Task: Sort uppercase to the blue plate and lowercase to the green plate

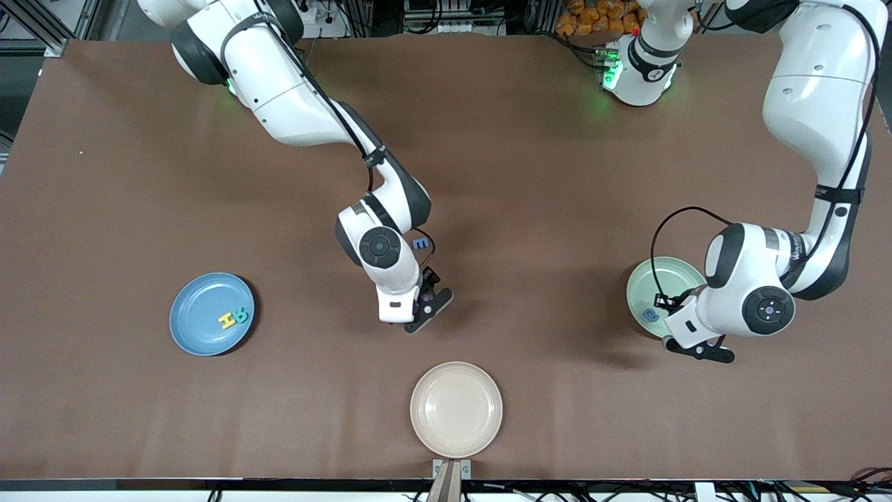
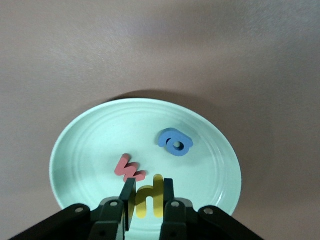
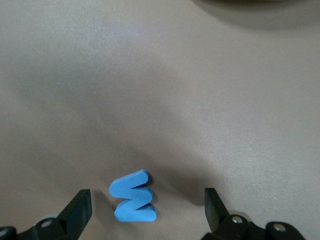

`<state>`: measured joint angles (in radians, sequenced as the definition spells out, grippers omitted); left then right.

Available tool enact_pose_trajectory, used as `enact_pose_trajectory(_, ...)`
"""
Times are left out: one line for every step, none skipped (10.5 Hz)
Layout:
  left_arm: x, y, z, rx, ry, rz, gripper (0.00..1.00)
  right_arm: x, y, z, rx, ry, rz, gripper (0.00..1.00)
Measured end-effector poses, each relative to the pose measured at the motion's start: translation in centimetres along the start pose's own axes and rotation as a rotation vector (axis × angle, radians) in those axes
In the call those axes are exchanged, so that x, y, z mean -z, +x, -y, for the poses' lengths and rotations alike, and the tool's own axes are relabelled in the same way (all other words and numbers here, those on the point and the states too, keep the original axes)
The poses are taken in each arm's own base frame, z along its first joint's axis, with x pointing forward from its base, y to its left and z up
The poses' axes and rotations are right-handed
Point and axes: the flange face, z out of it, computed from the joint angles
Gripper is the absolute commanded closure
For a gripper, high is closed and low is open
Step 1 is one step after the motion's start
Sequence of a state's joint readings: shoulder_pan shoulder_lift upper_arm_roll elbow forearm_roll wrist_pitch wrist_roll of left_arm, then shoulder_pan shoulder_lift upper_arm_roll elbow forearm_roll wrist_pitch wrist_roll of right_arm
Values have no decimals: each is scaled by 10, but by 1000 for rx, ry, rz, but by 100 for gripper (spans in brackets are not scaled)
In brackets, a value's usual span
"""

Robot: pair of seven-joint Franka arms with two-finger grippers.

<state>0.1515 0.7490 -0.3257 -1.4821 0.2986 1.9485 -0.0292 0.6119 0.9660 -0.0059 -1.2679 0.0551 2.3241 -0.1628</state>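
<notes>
Yellow h (image 2: 149,199): left gripper (image 2: 148,200) is clamping it over green plate (image 2: 220,150), release pending. Right gripper (image 3: 147,212) is hanging spread around blue M (image 3: 132,196); needs lowering, closing.

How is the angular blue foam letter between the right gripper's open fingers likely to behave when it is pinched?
The angular blue foam letter looks thick and lies flat on the table, so it probably won't roll. Being foam, it likely feels light and gives slightly.
</notes>
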Motion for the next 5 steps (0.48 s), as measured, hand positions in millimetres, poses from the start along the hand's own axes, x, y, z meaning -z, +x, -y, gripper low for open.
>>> enact_pose_trajectory(-6,1,1,2,-4,2,19,-3,0,3,5,0,1,45)
enact_pose_trajectory(-6,2,1,5,-6,0,0,-4,0,6,11,-1,-3,94)
enact_pose_trajectory(-4,2,-2,9,-8,-4,0,-4,1,7,16,-7,-11,100)
enact_pose_trajectory(-2,3,-7,8,-10,-8,0,-1,3,7,19,-7,-17,100)
enact_pose_trajectory(0,4,-10,4,-12,-13,0,1,5,7,20,-8,-21,100)
